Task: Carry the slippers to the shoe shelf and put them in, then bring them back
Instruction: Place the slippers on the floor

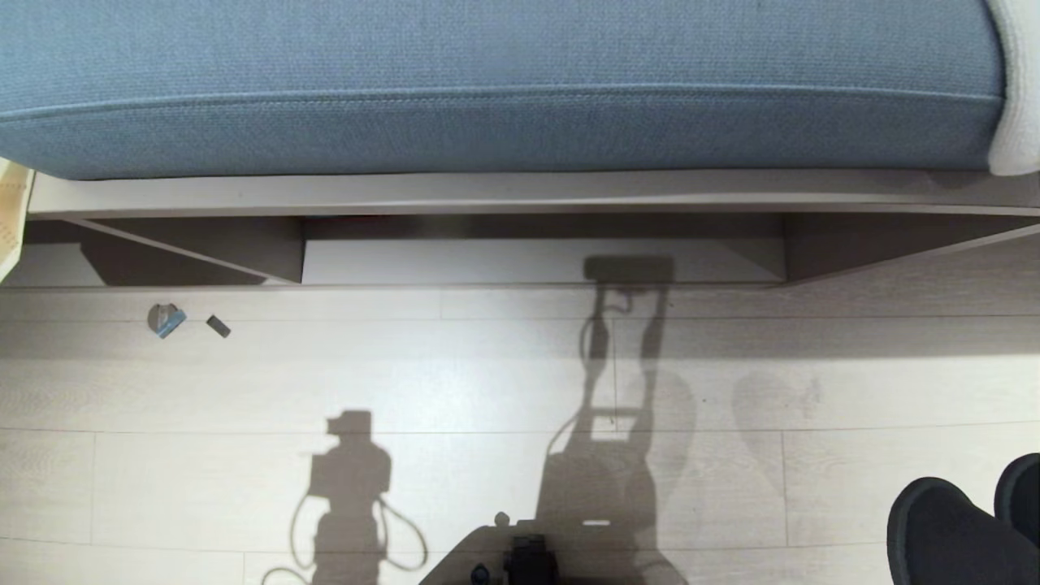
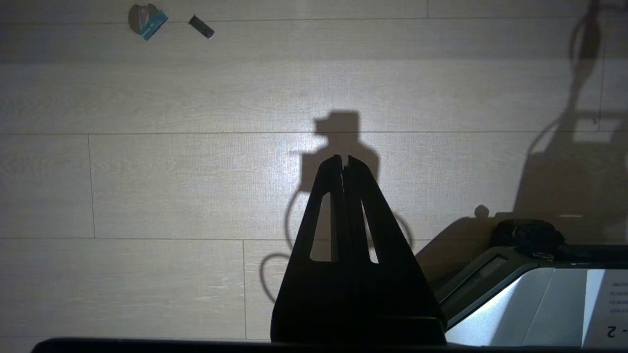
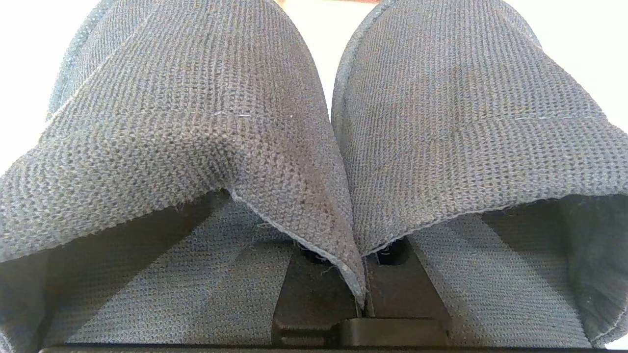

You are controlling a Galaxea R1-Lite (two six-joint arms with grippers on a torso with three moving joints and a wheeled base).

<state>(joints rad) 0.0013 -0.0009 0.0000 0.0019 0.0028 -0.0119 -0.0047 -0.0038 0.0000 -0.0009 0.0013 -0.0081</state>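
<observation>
The slippers (image 3: 314,122) are pinched side by side by their inner upper edges in the clenched right gripper (image 3: 363,299), so both are carried in one grasp; toes are seen low at the robot's right. The shoe shelf (image 1: 536,262) is faced ahead under a blue cushion (image 1: 487,81). The left gripper (image 2: 343,164) is clenched on nothing, parked over the floor (image 2: 171,171)
</observation>
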